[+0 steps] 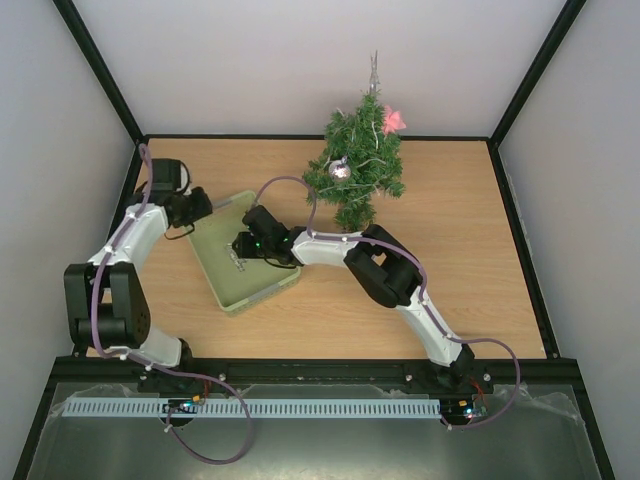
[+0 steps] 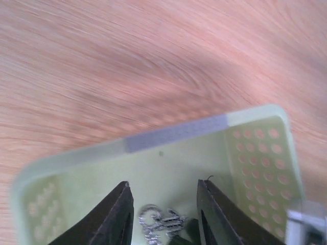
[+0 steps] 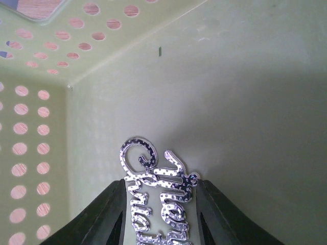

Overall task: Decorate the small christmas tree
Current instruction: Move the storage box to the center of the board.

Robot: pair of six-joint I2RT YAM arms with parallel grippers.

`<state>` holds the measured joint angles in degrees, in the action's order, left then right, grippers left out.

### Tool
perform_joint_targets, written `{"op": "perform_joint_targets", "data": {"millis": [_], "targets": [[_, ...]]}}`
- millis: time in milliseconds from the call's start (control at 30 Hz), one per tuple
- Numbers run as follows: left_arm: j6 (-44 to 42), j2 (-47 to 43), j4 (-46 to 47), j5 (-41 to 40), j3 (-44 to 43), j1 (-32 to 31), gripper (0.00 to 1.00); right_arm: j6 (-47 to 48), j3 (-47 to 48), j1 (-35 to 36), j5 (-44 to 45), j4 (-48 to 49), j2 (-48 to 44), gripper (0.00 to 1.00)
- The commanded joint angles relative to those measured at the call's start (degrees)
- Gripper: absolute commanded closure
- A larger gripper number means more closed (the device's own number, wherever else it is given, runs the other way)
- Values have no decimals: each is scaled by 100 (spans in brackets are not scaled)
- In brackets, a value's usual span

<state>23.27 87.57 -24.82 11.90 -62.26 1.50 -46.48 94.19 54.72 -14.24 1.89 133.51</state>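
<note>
Right gripper is open over silver script ornament inside pale green basket, probably to carry it treeward. Left gripper is spread, holding nothing, at basket's 11 o'clock corner. Small christmas tree stands at 12 o'clock on surface, partly decorated.

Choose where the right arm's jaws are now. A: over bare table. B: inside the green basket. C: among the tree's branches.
B: in the right wrist view the right jaws are open over a silver script ornament on the basket's green floor, with its holed walls behind.
</note>
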Motion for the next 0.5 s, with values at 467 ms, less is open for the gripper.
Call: {"op": "perform_joint_targets", "data": {"millis": [467], "targets": [[35, -230, 451, -232, 1257, 564, 49, 327, 106, 84, 470, -722, -82, 62]]}}
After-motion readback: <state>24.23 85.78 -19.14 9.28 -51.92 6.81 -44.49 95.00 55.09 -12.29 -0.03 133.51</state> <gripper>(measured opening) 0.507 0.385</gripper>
